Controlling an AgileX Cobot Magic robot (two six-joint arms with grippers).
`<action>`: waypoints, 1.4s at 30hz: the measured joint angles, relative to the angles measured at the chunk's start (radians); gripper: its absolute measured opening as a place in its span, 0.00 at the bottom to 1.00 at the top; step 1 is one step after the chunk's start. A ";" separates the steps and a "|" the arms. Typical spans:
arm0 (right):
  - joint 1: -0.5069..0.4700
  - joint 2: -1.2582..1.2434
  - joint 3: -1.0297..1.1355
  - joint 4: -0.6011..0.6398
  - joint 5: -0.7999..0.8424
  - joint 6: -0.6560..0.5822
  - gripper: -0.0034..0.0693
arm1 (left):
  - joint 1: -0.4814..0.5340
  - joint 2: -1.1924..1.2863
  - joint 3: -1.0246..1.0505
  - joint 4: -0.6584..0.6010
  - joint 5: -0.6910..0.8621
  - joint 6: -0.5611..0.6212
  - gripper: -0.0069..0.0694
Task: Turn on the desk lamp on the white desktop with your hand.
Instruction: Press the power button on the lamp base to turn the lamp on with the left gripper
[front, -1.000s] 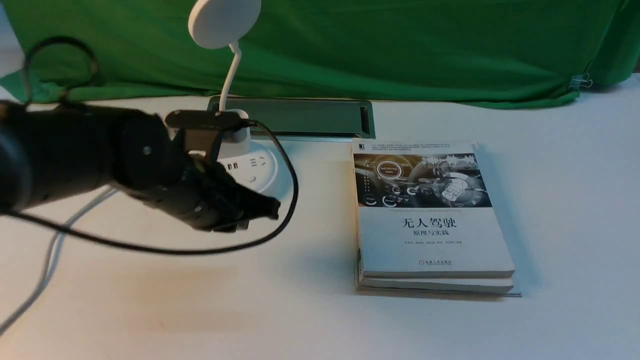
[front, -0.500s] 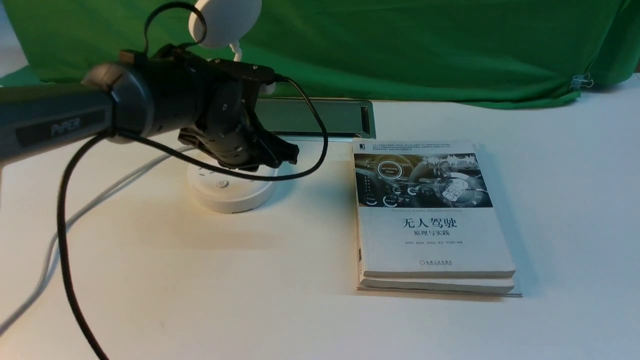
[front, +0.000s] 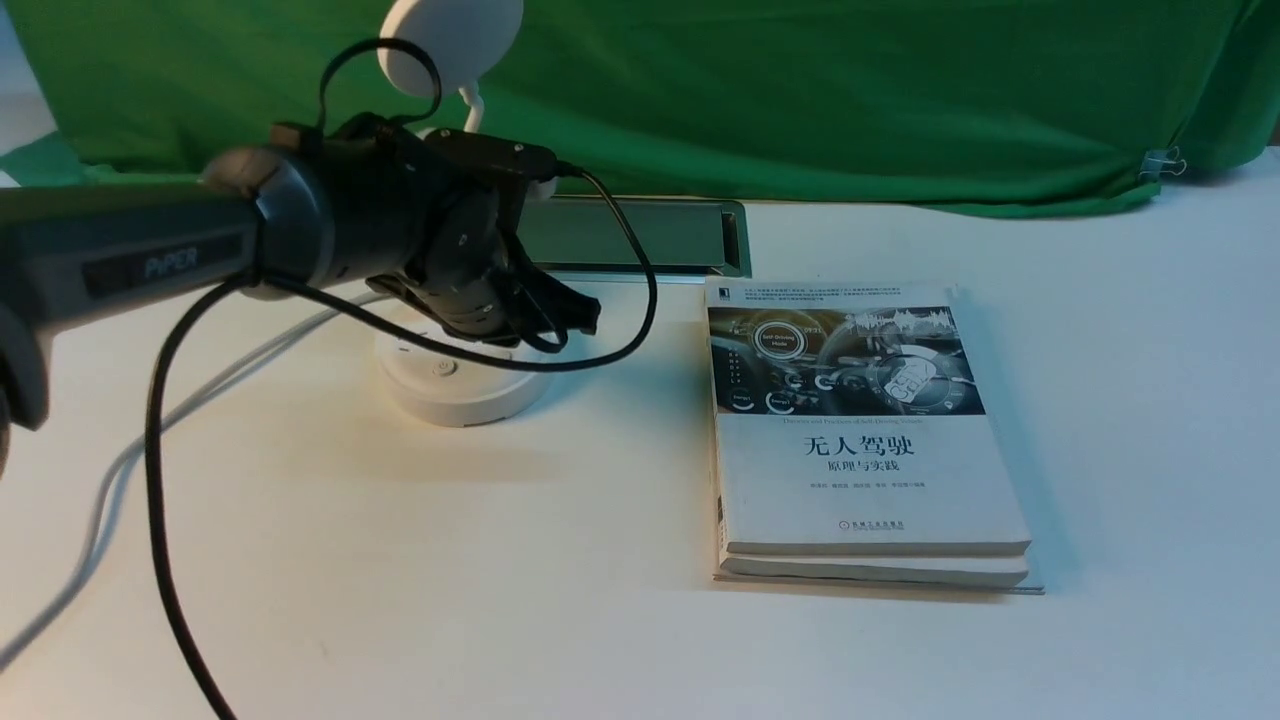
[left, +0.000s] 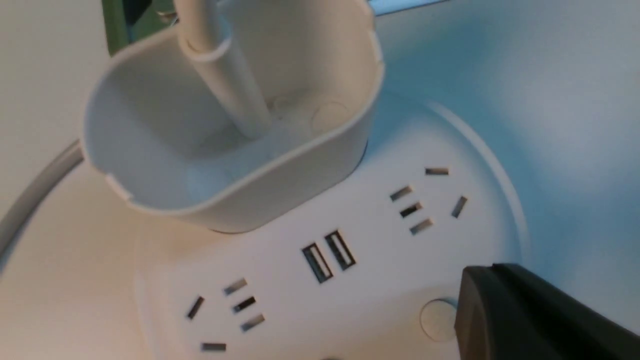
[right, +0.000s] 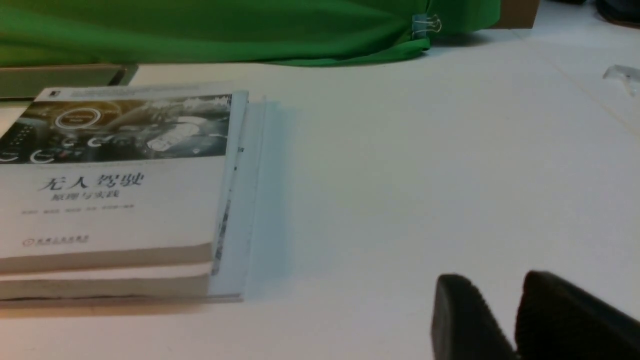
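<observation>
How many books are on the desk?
2. The books lie stacked to the right of the lamp on the white desk: the top book shows its cover, and the bottom book peeks out underneath. A thinner one might hide between.

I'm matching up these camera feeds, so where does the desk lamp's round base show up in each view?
Front view: lamp base left of centre, under the left gripper.
Left wrist view: it fills the lower middle, sockets showing.
Right wrist view: not in it.
Shared landmark: the green cloth, also in the right wrist view.
</observation>
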 joint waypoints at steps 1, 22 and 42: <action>0.000 0.000 0.000 0.000 0.000 0.000 0.37 | 0.004 0.006 0.000 0.000 -0.001 0.000 0.09; 0.000 0.000 0.000 0.000 -0.001 0.000 0.37 | 0.029 0.030 -0.001 -0.101 -0.013 0.042 0.09; 0.000 0.000 0.000 0.000 -0.002 0.000 0.37 | 0.029 0.055 -0.011 -0.101 -0.018 0.045 0.09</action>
